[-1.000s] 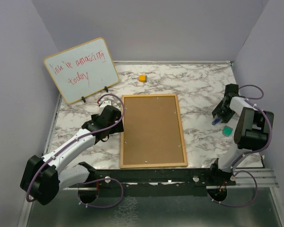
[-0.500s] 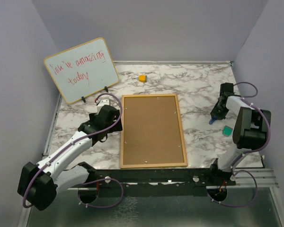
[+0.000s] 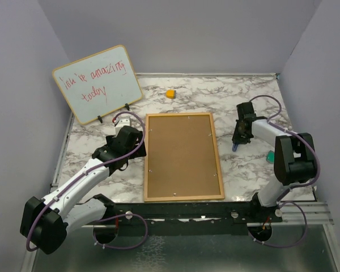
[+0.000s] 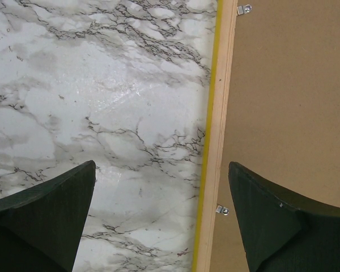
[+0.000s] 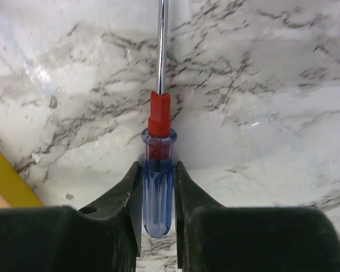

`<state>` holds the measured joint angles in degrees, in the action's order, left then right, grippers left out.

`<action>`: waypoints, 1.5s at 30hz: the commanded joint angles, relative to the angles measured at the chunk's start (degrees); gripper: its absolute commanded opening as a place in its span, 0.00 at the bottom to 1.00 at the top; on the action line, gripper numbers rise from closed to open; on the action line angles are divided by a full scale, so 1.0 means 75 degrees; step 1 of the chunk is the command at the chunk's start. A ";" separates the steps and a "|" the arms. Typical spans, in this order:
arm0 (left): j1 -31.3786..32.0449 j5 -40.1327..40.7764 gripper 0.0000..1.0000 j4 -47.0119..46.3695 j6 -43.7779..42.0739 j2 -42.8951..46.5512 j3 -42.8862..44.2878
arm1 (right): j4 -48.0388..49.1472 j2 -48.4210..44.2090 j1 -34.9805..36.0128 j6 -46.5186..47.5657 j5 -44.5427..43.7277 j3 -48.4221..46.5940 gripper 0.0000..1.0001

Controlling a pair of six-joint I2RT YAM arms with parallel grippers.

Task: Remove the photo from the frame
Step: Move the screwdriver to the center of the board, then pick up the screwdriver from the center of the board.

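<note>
I have the frame (image 3: 183, 156) lying face down in the middle of the worktop (image 3: 243, 96), cork back up. The photo is out of sight, presumably under that backing. My right claw (image 5: 157, 170) pinches the blue handle of a screwdriver (image 5: 160, 116), shaft pointing away, near the frame's right edge. My left claw (image 4: 161, 192) is spread wide, straddling the left rail beside a small clip (image 4: 221, 210). I'd bring the blade in low to a clip and lever gently, with the left claw pressing the rail so nothing slides.
</note>
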<state>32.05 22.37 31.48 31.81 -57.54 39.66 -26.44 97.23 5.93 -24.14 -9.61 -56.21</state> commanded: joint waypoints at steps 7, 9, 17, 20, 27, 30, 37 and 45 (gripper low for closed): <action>0.0003 0.0272 0.99 0.0133 0.0049 0.0039 0.0224 | -0.1072 -0.0133 0.0781 -0.0601 0.0589 0.0460 0.41; 0.0004 0.0331 0.99 0.0166 0.0047 0.0057 0.0259 | -0.1288 -0.0149 0.0799 -0.0644 0.0312 0.0348 0.45; 0.0004 0.0310 0.99 0.0124 0.0036 0.0040 0.0254 | -0.1611 -0.0951 0.0829 -0.1233 -0.0270 0.0381 0.66; 0.0001 0.0304 0.99 0.0106 0.0007 -0.0025 0.0255 | -0.1431 -0.1073 0.0826 -0.1539 -0.0079 0.0481 0.68; -0.0006 0.0283 0.99 0.0060 -0.0105 -0.0077 0.0280 | -0.1019 -0.0913 0.0827 -0.2145 0.0226 0.0088 0.81; 0.0003 0.0287 0.99 0.0068 -0.0105 -0.0045 0.0268 | -0.1060 -0.0522 0.0829 -0.2161 0.0240 -0.0177 0.82; 0.0004 0.0313 0.99 0.0068 -0.0085 0.0016 0.0251 | -0.1169 -0.0244 0.0842 -0.2440 -0.0263 -0.0143 0.73; -0.0003 0.0367 0.99 0.0065 -0.0082 0.0008 0.0243 | -0.1617 0.0137 0.1172 -0.2359 -0.1269 -0.0380 0.58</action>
<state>32.05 23.51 32.05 31.77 -58.02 39.86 -36.07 96.92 13.89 -41.19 -14.24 -57.95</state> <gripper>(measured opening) 0.990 0.621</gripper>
